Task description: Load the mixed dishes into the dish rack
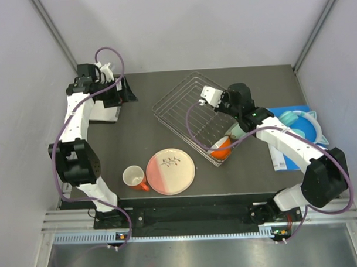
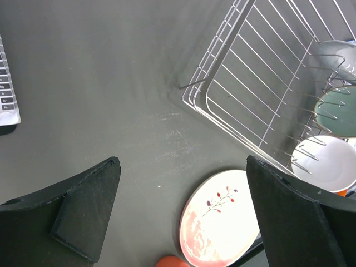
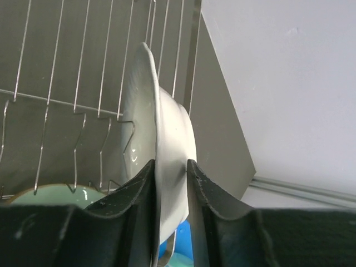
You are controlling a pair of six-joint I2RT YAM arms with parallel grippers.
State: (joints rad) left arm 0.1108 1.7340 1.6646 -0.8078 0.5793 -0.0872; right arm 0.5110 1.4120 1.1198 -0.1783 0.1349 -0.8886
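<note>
Fingers on the right (image 3: 132,204) are pinching a white bowl (image 3: 173,139) upright in the dish rack (image 1: 177,104); left fingers (image 2: 83,208) are hovering wide.

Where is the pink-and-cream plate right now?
In the top view, the pink-and-cream plate lies flat on the table near the front edge, just right of the orange mug and outside the dish rack.

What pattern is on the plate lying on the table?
The plate is half pink, half cream, with a twig motif; top external view.
</note>
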